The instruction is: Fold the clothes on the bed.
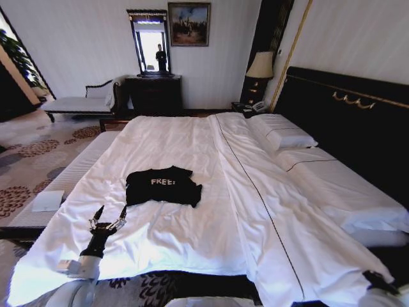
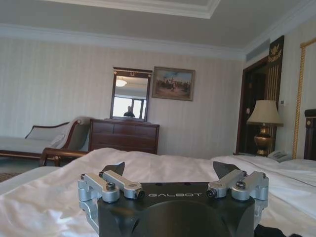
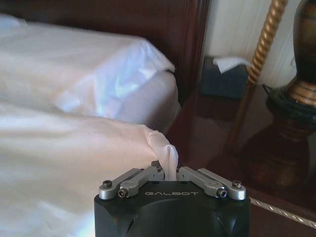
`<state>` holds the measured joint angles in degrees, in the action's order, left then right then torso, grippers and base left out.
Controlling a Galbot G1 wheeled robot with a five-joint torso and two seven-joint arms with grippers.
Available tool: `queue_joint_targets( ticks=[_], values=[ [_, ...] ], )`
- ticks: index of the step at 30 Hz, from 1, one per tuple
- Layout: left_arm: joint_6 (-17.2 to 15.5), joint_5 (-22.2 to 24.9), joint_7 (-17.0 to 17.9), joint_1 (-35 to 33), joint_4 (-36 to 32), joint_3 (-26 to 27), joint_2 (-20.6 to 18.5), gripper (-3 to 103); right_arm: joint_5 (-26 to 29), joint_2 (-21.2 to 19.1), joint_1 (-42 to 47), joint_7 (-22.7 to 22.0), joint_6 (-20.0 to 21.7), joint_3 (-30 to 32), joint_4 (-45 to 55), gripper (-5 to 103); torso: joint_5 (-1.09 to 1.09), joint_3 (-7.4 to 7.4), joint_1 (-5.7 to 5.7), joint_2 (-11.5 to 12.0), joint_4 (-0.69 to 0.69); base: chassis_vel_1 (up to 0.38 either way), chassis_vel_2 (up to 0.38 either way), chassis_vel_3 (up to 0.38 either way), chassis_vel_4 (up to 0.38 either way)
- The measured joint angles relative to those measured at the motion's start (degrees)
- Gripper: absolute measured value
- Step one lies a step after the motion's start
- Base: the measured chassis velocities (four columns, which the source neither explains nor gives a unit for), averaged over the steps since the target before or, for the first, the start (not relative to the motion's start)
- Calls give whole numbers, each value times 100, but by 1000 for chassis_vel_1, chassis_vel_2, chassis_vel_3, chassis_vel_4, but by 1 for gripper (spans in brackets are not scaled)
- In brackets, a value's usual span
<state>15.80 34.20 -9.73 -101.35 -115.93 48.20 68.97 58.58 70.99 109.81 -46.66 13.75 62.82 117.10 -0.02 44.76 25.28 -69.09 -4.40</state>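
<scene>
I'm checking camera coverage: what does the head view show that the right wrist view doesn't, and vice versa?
Head view alone: the black "FREE!" T-shirt lying on the bed, the left gripper with open jaws just short of it, pillows, dresser. Right wrist view alone: a close look at the right gripper shut on a pinch of white sheet corner at the bed's edge, and a tissue box. Both share the white bedding and dark headboard.

Matt black cotton T-shirt, smooth white bedsheet

Head view: high, facing 12 o'clock down the bed. Left wrist view: low, same heading, sharing mirror. Right wrist view: close on bed corner.
</scene>
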Motion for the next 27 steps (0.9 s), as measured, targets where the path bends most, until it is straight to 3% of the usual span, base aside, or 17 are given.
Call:
queue_joint_targets(
  ticks=[6, 12, 14, 18, 21, 24, 26, 27],
  values=[
    [-2, 25, 3, 73, 65, 6, -11, 100, -677, -254, -175, 608, -363, -200, -1228, 1, 4, 0, 0, 0, 5, 0, 0, 0, 0],
    [-23, 15, 3, 157, 105, -47, -14, 100, -842, -316, -303, 673, -512, -216, -1544, 1, 3, 0, 1, 1, 2, 0, 0, 0, 0],
    [-28, -11, 3, 188, 131, -80, -13, 100, -856, -273, -312, 664, -552, -215, -1440, 1, 1, 0, 0, 0, -7, 0, 0, 0, 0],
    [-28, -47, 3, 225, 182, -116, 3, 100, -794, -193, -301, 613, -612, -172, -1171, 1, 1, 0, 0, 0, -11, 0, 0, 0, 0],
    [-28, -67, 3, 254, 232, -120, 39, 100, -685, -127, -145, 529, -606, 157, -564, 17, 2, 0, 0, 0, -6, 0, 0, 0, 0],
    [-28, -67, 3, 241, 241, -93, 46, 100, -705, -123, 0, 461, -509, 520, -143, 22, -1, 0, 0, 0, -3, 0, 0, 0, 0],
    [-24, -71, 4, 203, 263, -38, 60, 100, -839, -119, 267, 481, -380, 1094, 481, 38, -2, 0, 0, 0, -4, 0, 0, 0, 0],
    [-24, -71, 4, 203, 263, -38, 60, 100, -839, -119, 267, 481, -380, 1094, 481, 38, -2, 0, 0, 0, -4, 0, 0, 0, 0]
  ],
)
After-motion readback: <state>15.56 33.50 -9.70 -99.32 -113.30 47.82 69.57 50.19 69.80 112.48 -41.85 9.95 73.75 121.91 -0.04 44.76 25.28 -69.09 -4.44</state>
